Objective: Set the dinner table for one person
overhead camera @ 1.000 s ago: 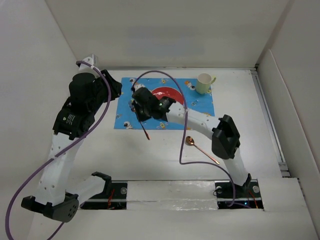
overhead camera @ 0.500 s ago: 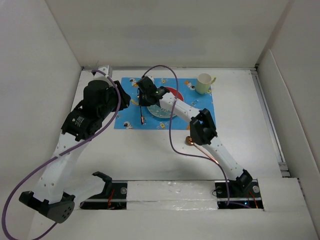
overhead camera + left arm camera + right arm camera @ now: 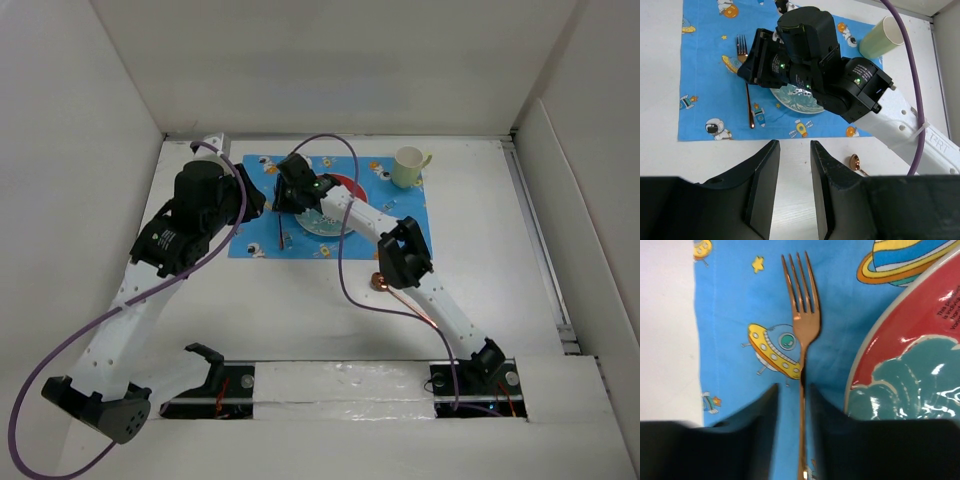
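Observation:
A copper fork (image 3: 802,325) lies flat on the blue cartoon placemat (image 3: 740,290), tines pointing away, just left of the red and teal plate (image 3: 910,355). My right gripper (image 3: 794,387) hovers low over the fork's handle, open, with the handle between its fingers and closer to the right one. From above, the fork (image 3: 282,232) sits at the mat's left part, beside the plate (image 3: 325,222). My left gripper (image 3: 794,145) is open and empty above the white dinner table (image 3: 300,300), near the mat's front left corner.
A pale green cup (image 3: 408,166) stands on the mat's far right corner. A copper spoon (image 3: 380,282) lies on the table in front of the mat, under the right forearm. White walls close in the left, back and right sides.
The right gripper carried the fork from the mat's front edge to the left of the plate, then opened; the fork now rests on the mat. The left arm shifted slightly right.

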Available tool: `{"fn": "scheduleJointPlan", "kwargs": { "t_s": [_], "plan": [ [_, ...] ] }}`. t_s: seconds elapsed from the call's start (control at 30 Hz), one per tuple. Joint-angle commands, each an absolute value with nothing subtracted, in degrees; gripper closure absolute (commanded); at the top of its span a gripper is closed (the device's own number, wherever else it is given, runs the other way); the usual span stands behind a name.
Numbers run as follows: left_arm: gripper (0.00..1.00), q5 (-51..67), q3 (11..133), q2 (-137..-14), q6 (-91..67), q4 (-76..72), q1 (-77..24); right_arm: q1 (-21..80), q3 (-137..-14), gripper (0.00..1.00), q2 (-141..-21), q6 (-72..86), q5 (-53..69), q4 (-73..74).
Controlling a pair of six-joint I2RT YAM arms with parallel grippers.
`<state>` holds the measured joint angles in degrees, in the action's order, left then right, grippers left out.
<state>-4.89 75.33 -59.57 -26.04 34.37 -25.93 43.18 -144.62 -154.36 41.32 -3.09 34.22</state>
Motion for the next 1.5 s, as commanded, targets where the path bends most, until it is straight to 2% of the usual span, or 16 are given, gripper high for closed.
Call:
{"fn": "scheduleJointPlan", "kwargs": {
  "t_s": [0.0,0.13,0.2,0.27,0.3,0.33,0.37,0.4,0.47,0.57,0.63,0.7,0.73,0.83,1.03,1.47],
  "plan": [
    [0.72,-4.2,74.3,-59.2,-26.7,31.4,-26.2,42.5,-147.9,0.57,-153.1,42.8,-1.3,29.1],
    [0.72,-4.0,73.0,-59.0,-26.6,30.8,-26.2,41.0,-139.5,0.58,-143.4,39.6,1.4,25.2],
    [0.72,-3.7,72.4,-59.0,-26.4,30.5,-26.2,41.0,-131.1,0.78,-131.5,35.3,2.1,22.1],
    [0.77,-2.6,71.3,-58.7,-26.0,29.5,-26.2,40.3,-106.7,1.00,-117.1,32.2,1.7,16.3],
    [0.79,-2.5,70.8,-58.7,-25.9,29.0,-26.2,40.3,-106.6,1.00,-112.5,31.6,1.8,16.3],
    [0.83,-1.2,70.1,-58.7,-25.8,27.7,-26.2,39.4,-93.6,1.00,-107.8,31.0,1.9,15.7],
    [0.96,-0.7,69.4,-58.7,-25.9,26.9,-26.2,38.8,-87.3,1.00,-103.4,31.0,2.1,16.3],
    [1.00,-0.4,68.2,-58.9,-26.0,26.2,-26.2,38.1,-81.2,1.00,-95.4,31.2,2.0,17.6],
    [1.00,-0.4,67.4,-59.7,-26.0,24.6,-26.2,36.5,-65.0,1.00,-88.0,32.1,0.8,23.2],
    [1.00,-0.4,68.0,-61.5,-25.6,23.2,-26.2,35.2,-51.5,1.00,-75.3,35.5,-2.3,33.5],
    [1.00,-0.4,69.7,-63.3,-24.7,22.8,-26.2,34.4,-48.3,0.93,-67.7,36.5,-4.2,38.6],
    [0.94,-0.4,71.4,-64.5,-24.2,22.7,-26.2,32.9,-45.5,0.74,-65.0,38.3,-2.2,41.0],
    [0.92,-0.4,71.6,-65.4,-23.9,22.3,-26.2,32.3,-44.8,0.56,-65.0,38.7,-1.7,43.0],
    [0.89,-0.4,72.5,-66.3,-23.2,21.4,-26.2,32.3,-43.1,0.38,-67.3,38.7,-0.4,45.2],
    [0.88,-1.2,72.7,-66.7,-22.2,21.1,-26.2,35.5,-45.0,0.36,-76.5,37.4,0.6,43.3],
    [0.88,-1.8,70.8,-64.0,-22.9,22.1,-26.2,41.7,-54.9,0.42,-88.3,35.3,-16.7,47.6]
  ]
}}
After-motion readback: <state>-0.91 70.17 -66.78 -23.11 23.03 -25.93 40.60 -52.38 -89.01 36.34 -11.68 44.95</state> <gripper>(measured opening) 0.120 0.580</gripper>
